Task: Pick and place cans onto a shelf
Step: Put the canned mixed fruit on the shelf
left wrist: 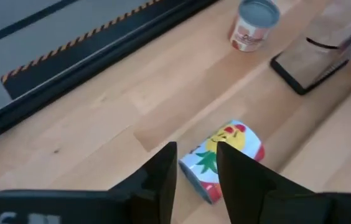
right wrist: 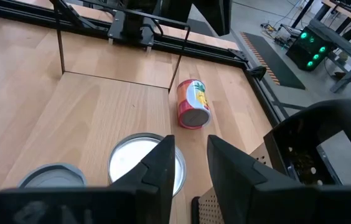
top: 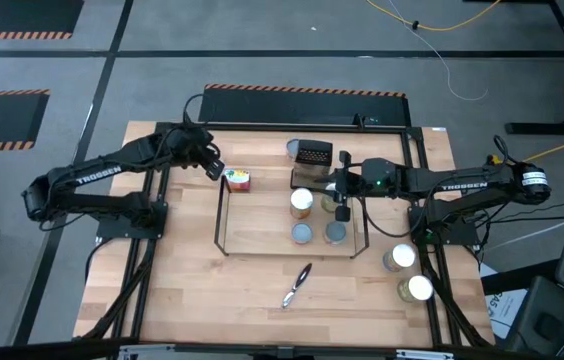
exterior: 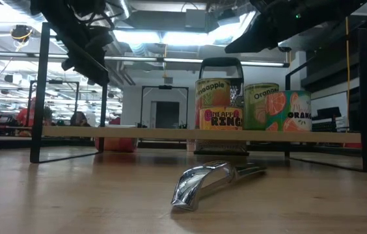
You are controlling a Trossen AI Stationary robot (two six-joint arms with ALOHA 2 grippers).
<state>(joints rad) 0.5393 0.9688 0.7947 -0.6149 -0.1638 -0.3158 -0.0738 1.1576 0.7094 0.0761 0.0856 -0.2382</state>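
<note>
Hovering in high view, left gripper (top: 215, 169) sits just beside toppled can (top: 237, 180), off shelf (top: 224, 215) corner. Left wrist view: jaws open, can just ahead. Risk: round can rolls away if pinch lands off-centre. Right gripper (top: 343, 207) open above shelved cans.

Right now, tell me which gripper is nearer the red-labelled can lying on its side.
Left. The left gripper, open, hovers right beside the tipped red-labelled can at the shelf's far left corner. The right gripper, open, is over the cans on the shelf, farther away.
</note>
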